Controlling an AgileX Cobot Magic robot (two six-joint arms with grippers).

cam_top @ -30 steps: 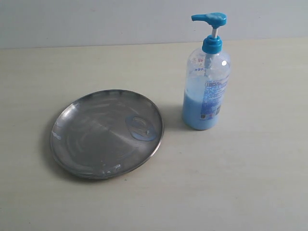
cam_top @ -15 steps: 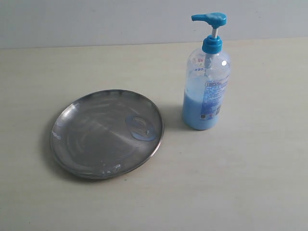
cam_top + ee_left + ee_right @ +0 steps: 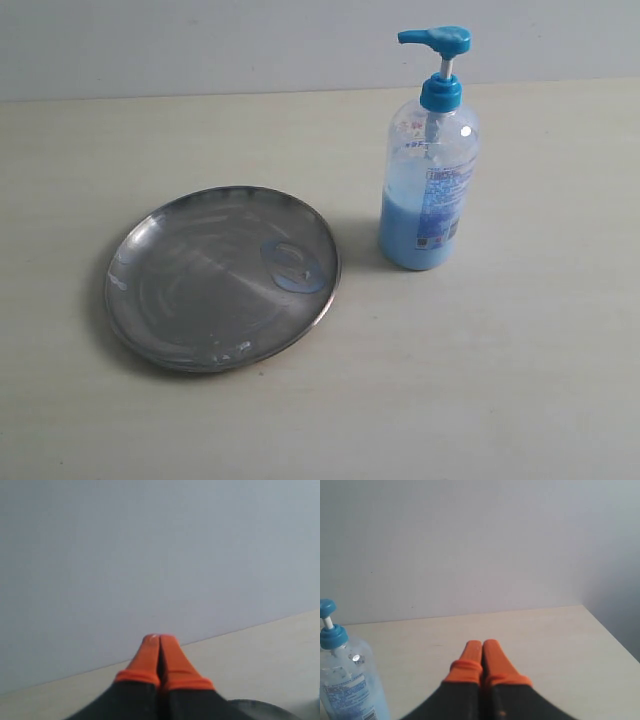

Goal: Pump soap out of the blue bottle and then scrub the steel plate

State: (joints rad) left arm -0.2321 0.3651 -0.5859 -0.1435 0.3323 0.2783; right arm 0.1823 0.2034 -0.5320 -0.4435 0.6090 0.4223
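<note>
Steel plate (image 3: 180,300) flat on beige table (image 3: 500,380), soap blob (image 3: 292,265) near its 3 o'clock rim, blue bottle (image 3: 428,200) upright at plate's 2 o'clock, apart, left gripper (image 3: 159,639) and right gripper (image 3: 482,644) pressed together, empty.

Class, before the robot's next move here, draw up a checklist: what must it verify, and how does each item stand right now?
1. Bottle upright: ok.
2. Pump head raised, nothing on it: ok.
3. Plate flat, apart from bottle: ok.
4. Soap on plate: ok, a blue blob near the rim.
5. Left claw and right claw shut, empty: ok.
6. Spout over plate: no.
</note>
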